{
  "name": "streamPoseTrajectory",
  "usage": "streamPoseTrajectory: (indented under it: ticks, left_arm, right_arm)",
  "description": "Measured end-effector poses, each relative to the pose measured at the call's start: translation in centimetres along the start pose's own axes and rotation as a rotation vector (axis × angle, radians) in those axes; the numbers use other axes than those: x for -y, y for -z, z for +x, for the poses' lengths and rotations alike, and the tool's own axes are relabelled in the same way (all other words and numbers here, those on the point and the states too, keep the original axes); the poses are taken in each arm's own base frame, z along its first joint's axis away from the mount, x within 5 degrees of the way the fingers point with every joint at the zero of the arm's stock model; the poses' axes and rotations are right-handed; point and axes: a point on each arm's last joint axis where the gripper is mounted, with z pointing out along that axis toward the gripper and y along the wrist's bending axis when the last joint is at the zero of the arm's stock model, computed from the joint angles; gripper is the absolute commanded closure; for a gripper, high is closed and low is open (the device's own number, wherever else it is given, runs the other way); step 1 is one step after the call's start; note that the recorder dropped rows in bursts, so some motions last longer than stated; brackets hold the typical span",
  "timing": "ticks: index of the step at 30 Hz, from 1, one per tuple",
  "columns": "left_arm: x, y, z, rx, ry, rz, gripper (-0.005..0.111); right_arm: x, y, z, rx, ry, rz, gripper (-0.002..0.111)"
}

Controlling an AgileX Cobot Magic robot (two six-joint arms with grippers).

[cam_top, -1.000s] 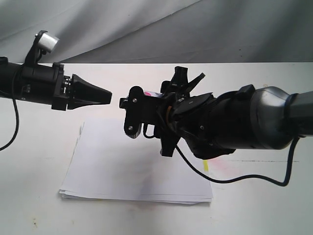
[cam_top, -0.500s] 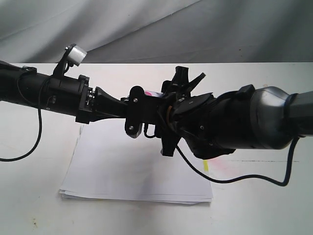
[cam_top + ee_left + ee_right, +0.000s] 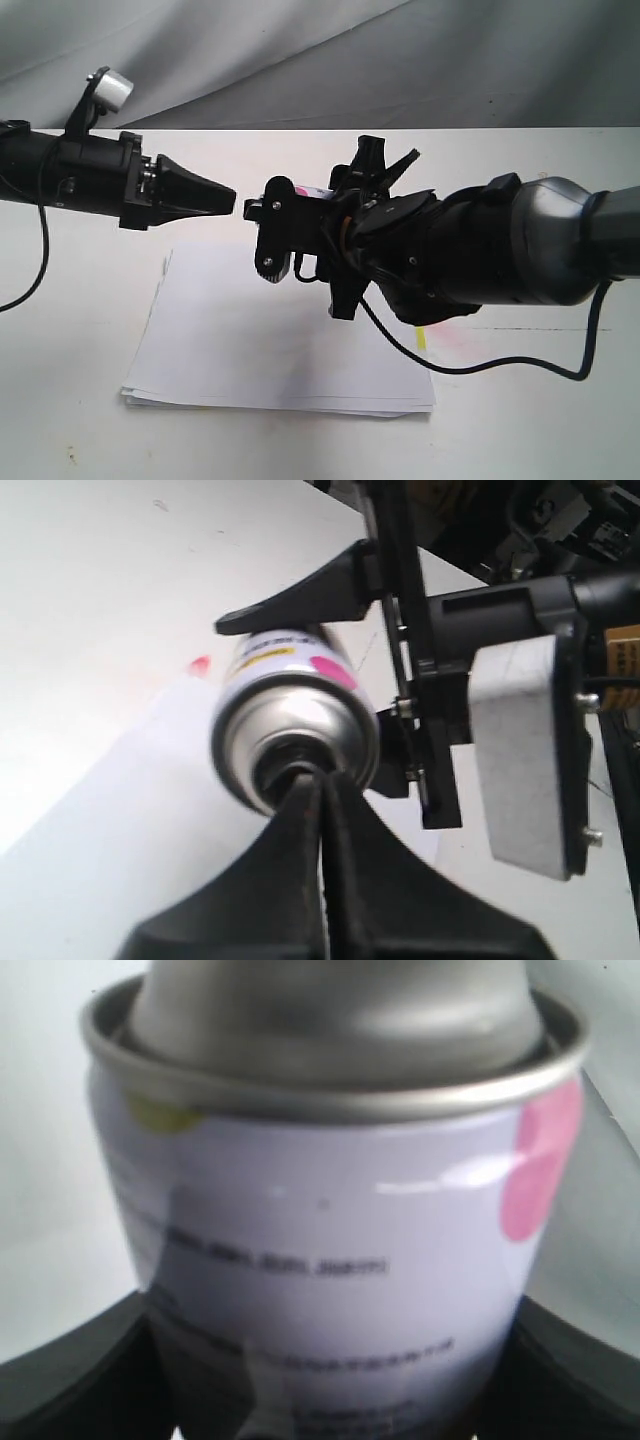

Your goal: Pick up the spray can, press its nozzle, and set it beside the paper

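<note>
My right gripper is shut on the spray can and holds it lying sideways above the paper. From outside, only a sliver of the can's white and pink label shows. The right wrist view is filled by the can, clamped between my right gripper's dark fingers. My left gripper is shut, its tip pointing at the can's top from just left of it. In the left wrist view my left gripper's tips cover the middle of the can's silver top, so the nozzle is hidden.
The paper stack lies on a white table, with a yellow tab at its right edge. A grey cloth hangs behind the table. A black cable droops from the right arm over the table.
Half a second ago the left gripper's tip had pushed in against the can's end. It has since drawn back to the left. The right arm and can have not moved.
</note>
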Motion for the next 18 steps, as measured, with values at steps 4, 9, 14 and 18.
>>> streamPoseTrajectory:
  ticks: [4,9,14,18]
  left_arm:
    - [-0.5,0.9,0.5,-0.024,0.012,-0.022,0.107]
    - [-0.5,0.9,0.4,-0.023,0.018,-0.020,0.107]
    - [-0.2,0.3,0.3,-0.028,0.012,-0.013,0.107]
    - [0.2,-2.3,0.5,-0.050,0.011,-0.010,0.107]
  right_arm:
    - [0.0,0.0,0.0,0.000,0.000,0.000,0.108]
    - [0.0,0.0,0.0,0.000,0.000,0.000,0.108]
    - [0.0,0.0,0.0,0.000,0.000,0.000,0.108]
    - [0.0,-0.1,0.2,-0.016,0.000,0.006,0.108]
